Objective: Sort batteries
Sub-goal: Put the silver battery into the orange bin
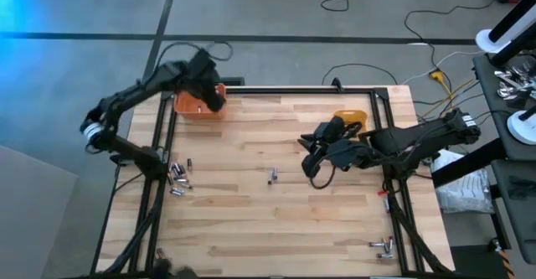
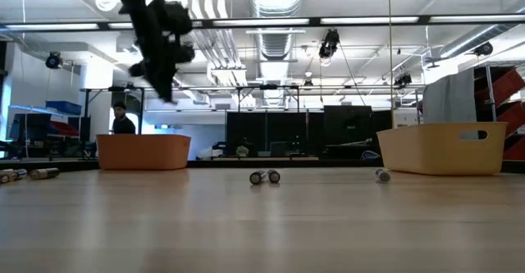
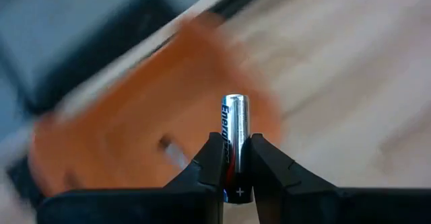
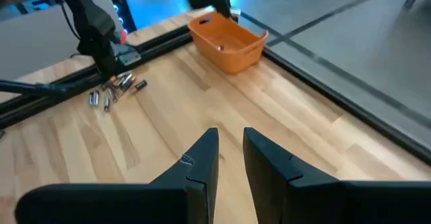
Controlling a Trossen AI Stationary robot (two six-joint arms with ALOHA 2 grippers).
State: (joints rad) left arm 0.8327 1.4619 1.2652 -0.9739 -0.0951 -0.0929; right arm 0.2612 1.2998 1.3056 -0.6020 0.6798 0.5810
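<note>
My left gripper (image 3: 236,143) is shut on a silvery and black battery (image 3: 236,116). It hangs over the orange bin (image 1: 197,103) at the table's far left, well above it in the low view (image 2: 164,60). My right gripper (image 4: 229,146) moves above the table's right half (image 1: 311,157), near the yellow bin (image 1: 352,116). Its fingers stand slightly apart with nothing between them. A pile of loose batteries (image 1: 177,177) lies at the left edge. Two batteries (image 1: 272,176) lie mid-table and a few (image 1: 381,245) at the near right. My left gripper pinches the battery's long sides (image 3: 234,163) between its two fingers, on the half that bears the plus mark. The battery lies along the fingers and its other end sticks out past the fingertips. The fingers slant down from above. The battery is lifted clear, over the orange bin.
The orange bin (image 4: 225,41) has a small battery lying inside it. Dark frame rails (image 1: 276,89) run along the table's edges. Bare wood lies between the two bins and across the near half. A person (image 2: 123,119) stands far off in the room.
</note>
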